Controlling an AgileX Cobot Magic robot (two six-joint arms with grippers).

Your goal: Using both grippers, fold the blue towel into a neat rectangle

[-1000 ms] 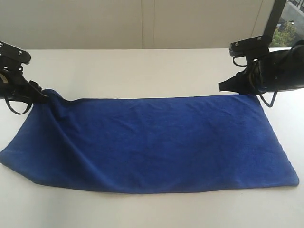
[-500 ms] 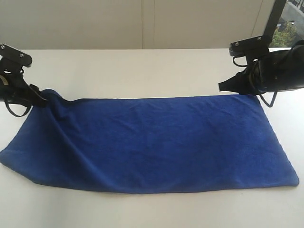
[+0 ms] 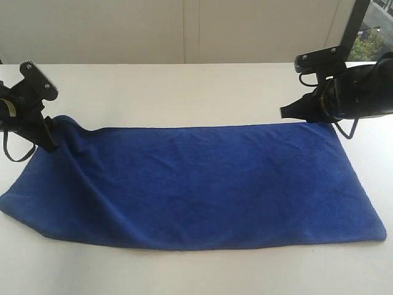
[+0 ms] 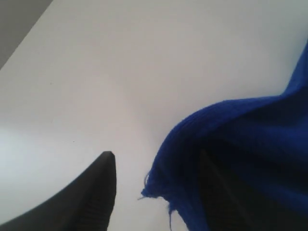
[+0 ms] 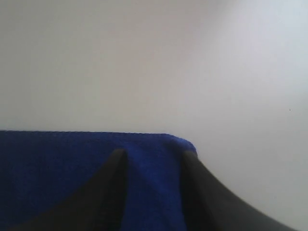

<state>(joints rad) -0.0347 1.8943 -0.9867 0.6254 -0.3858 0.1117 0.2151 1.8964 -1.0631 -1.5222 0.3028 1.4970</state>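
Note:
The blue towel (image 3: 202, 184) lies spread lengthwise on the white table (image 3: 184, 92), flat on the right and rumpled at its left end. My left gripper (image 3: 50, 145) points down at the towel's far left corner. In the left wrist view this gripper (image 4: 156, 154) is open: one finger stands on bare table, the other is dark behind the frayed towel (image 4: 250, 139) corner. My right gripper (image 3: 286, 112) is at the far right corner. In the right wrist view it (image 5: 153, 155) is open, both fingers spread over the towel (image 5: 57, 168) just inside its corner.
A pale wall runs behind the table. A black window frame (image 3: 355, 24) stands at the back right, behind the right arm. Bare table lies beyond the towel's far edge and along its near edge.
The left wrist has turned and shifted slightly to the right, so its fingers now slant down at the towel's corner. The right arm and the towel have not moved.

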